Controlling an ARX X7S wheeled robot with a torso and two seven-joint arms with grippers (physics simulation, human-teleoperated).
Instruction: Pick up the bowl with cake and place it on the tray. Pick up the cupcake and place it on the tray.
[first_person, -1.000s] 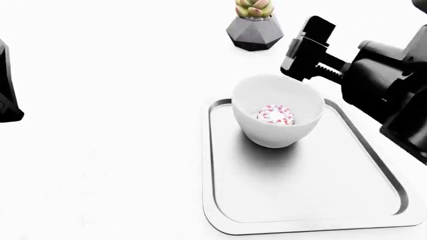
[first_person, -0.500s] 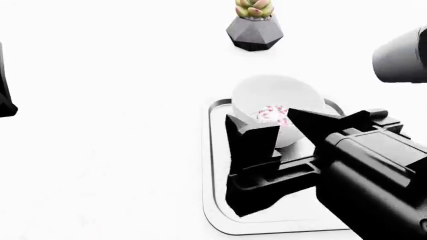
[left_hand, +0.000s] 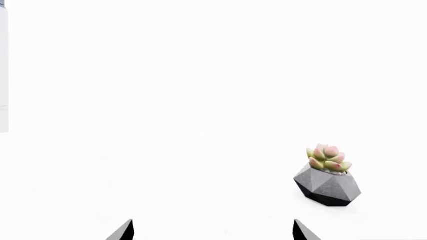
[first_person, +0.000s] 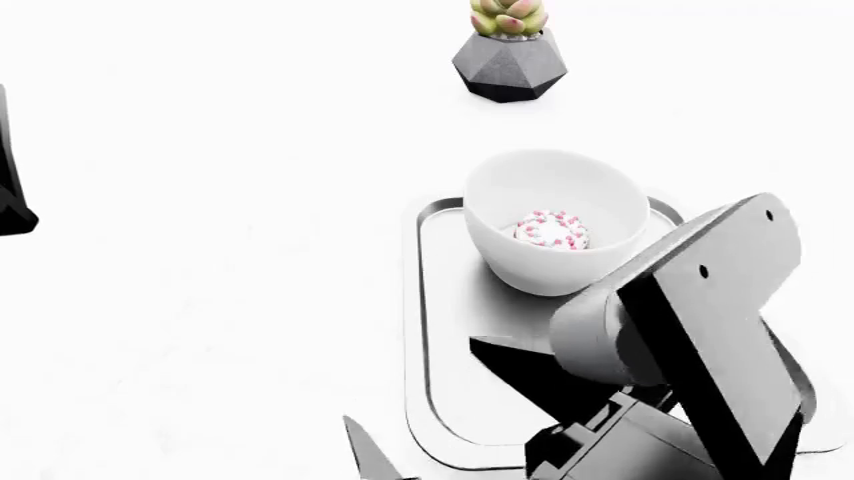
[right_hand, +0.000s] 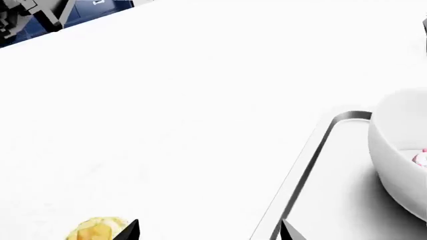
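Right wrist view: right gripper (right_hand: 208, 231) spread wide beside cupcake (right_hand: 100, 229); soft frosting, so grasp the pleated case.

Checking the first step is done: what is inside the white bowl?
The bowl on the tray holds the pink-sprinkled cake. Only its iced top shows; its sides and the bowl's floor beneath stay hidden.
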